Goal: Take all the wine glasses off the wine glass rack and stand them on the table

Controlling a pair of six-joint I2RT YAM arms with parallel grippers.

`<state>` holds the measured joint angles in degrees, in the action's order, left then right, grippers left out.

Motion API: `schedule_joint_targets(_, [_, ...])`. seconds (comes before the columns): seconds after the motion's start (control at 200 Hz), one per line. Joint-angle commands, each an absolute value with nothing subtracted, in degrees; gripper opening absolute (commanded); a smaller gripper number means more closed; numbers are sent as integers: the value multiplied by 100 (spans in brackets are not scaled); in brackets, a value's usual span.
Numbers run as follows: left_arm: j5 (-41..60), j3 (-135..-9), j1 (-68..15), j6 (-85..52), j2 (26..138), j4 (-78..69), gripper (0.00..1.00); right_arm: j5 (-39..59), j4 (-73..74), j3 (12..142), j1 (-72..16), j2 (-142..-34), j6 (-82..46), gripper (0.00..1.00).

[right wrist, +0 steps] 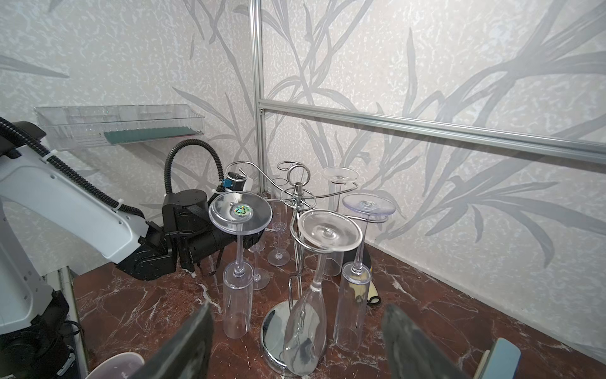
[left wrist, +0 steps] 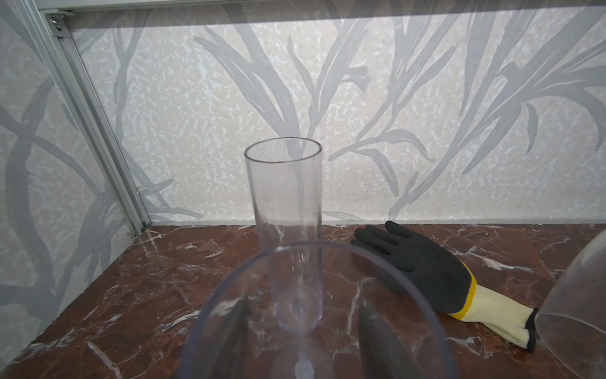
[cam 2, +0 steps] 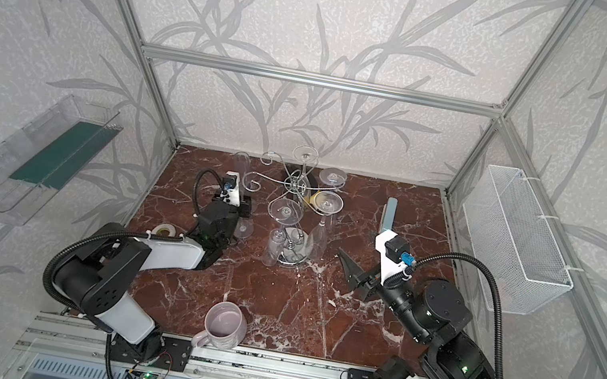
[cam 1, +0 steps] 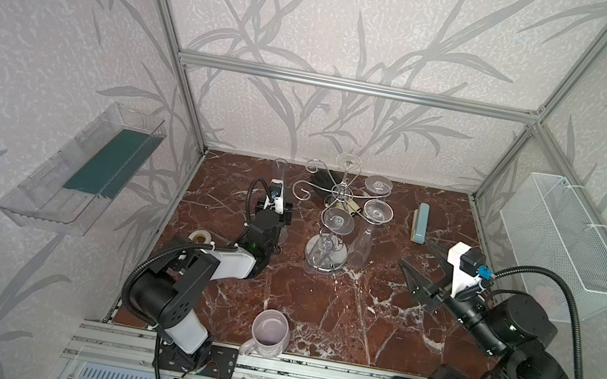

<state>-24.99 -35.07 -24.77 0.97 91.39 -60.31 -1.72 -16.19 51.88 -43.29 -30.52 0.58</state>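
The chrome wine glass rack stands mid-table at the back, and several clear wine glasses hang on it foot-up, one of them on the near left arm. My left gripper is open behind a close, clear wine glass rim. Its fingers show through the glass, well apart, and a thin stem between them is untouched. A tall flute stands upright just beyond. Right of the rack, my right gripper hovers open and empty, facing it.
A black and yellow glove lies behind the rack. A purple mug sits at the front edge, a tape roll at the left and a blue-grey block at the right. A wire basket and a clear shelf hang on the side walls.
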Motion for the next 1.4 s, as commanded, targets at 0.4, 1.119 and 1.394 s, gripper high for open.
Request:
schedule_joint_targets(0.4, [-2522,-3161,-2461,11,8369,-6040,81,-240,-1630,5229,-4358,-3014,55,79])
schedule_joint_targets(1.119, [-2194,-2941,-2463,-614,6160,-3933,99,-502,-2070,5779,-4351,-3474,-612,81])
schedule_joint_targets(1.394, [-2369,-2988,-2464,-802,5069,-2676,99,-759,-2455,6238,-4351,-3782,-2246,81])
